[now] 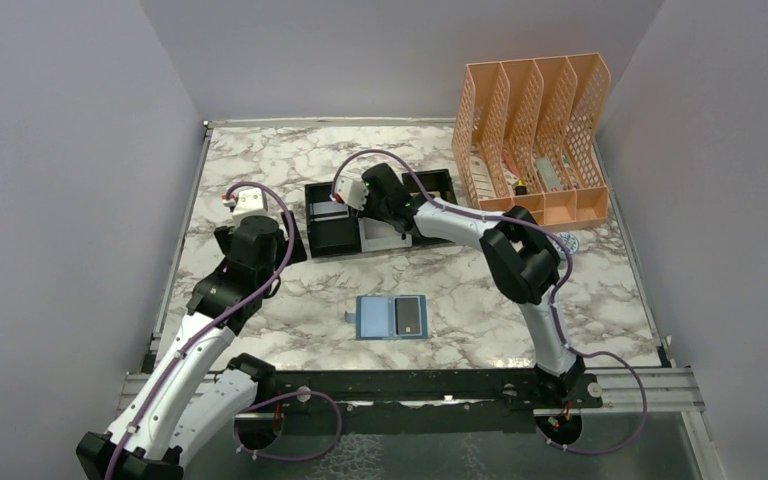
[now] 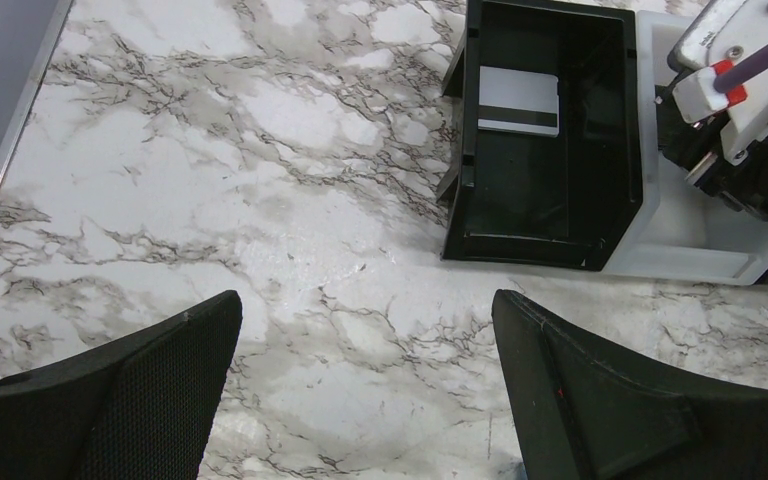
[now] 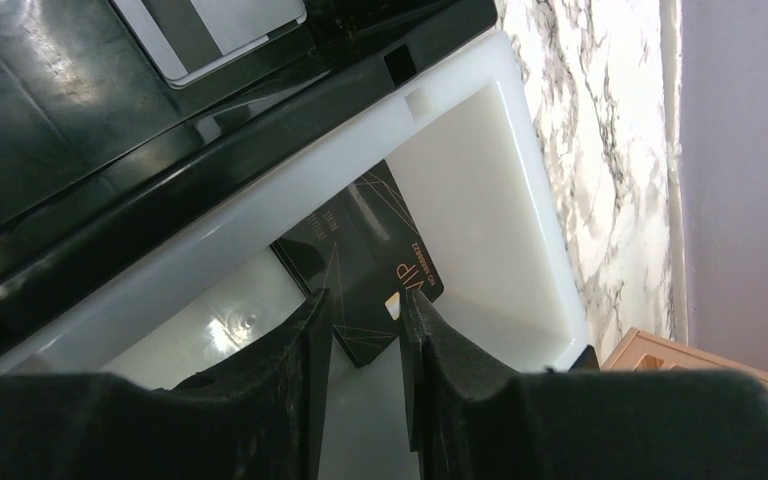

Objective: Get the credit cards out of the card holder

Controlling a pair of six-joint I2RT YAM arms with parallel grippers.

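Right fingers (image 3: 295,350), slightly parted, straddle corner of glossy black gold-lettered card (image 3: 370,235) in smooth white tray bay (image 3: 480,180). Left fingers (image 2: 140,390) spread wide above marbled counter (image 2: 260,200). Flat blue card holder (image 1: 375,318) lies open mid-counter, dark card (image 1: 409,316) on right panel.

a robotics laboratory test cell, viewed from above the bench: a left arm (image 1: 210,300) and a right arm (image 1: 520,260), both small and jointed, are bolted to a metal rail (image 1: 640,385) at the near edge of a marble-patterned table top (image 1: 260,160), with purple cables (image 1: 372,152) looping loose along them. plain lilac-grey panels (image 1: 60,150) wall the table in on three sides. the goods on the surface read as staged props: an orange file rack (image 1: 560,100), a black-and-white tray (image 1: 325,235) and a blue card holder (image 1: 372,318), set apart from one another.
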